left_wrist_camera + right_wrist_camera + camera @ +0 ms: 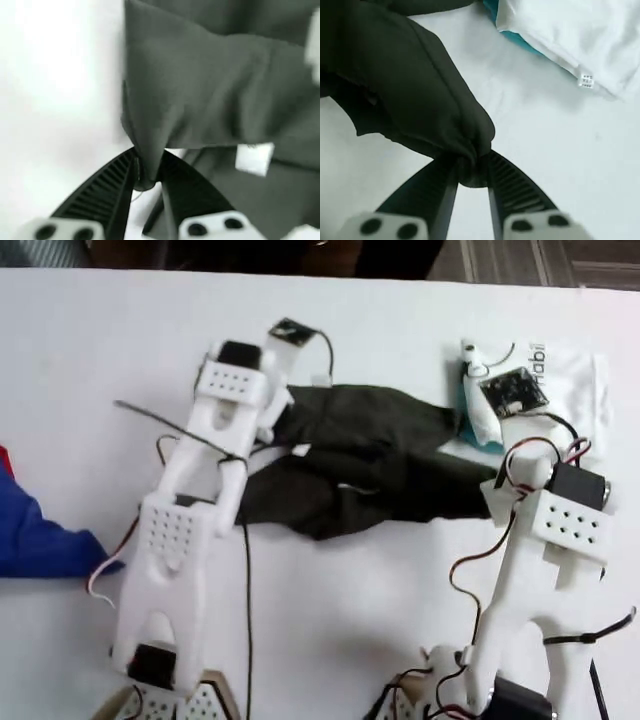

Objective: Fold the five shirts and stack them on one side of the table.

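Black shirt (pixel 372 462) within both end effectors (pixel 148 166) (pixel 472 169)

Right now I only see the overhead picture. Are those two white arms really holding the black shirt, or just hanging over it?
Observer: Holding. The left wrist view shows the left gripper shut on a bunched fold of the black shirt.
Operator: And the other arm?
Observer: The right gripper pinches another bunch of it between its fingers.
Operator: Anything I miss on the white shirt?
Observer: A small tag sits at the edge of the white shirt.
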Motion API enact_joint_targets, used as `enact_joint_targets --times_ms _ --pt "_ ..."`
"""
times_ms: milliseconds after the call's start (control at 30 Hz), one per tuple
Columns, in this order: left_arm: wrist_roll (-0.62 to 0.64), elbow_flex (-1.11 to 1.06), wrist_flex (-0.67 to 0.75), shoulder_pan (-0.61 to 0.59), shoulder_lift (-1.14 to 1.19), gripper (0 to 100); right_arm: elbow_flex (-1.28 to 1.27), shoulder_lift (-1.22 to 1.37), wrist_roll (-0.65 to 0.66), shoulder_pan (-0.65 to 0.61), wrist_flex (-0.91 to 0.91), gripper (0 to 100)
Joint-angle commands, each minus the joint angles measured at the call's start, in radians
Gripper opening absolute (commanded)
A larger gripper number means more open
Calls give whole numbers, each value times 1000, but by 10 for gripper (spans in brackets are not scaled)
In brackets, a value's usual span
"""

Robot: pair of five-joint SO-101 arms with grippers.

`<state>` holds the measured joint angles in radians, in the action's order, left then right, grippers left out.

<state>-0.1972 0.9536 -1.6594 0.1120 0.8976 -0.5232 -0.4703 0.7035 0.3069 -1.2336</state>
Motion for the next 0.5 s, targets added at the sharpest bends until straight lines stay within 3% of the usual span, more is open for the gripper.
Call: enact_joint_targets --times_ms 0,200,467 --pt "-2 150 -127 -6 -109 26 51 -36 -58 -33 36 19" --pt "-2 171 -129 -68 -262 26 295 -31 -117 -47 74 19" --pt "-3 170 -127 -187 -631 26 549 -35 -153 -50 116 19"
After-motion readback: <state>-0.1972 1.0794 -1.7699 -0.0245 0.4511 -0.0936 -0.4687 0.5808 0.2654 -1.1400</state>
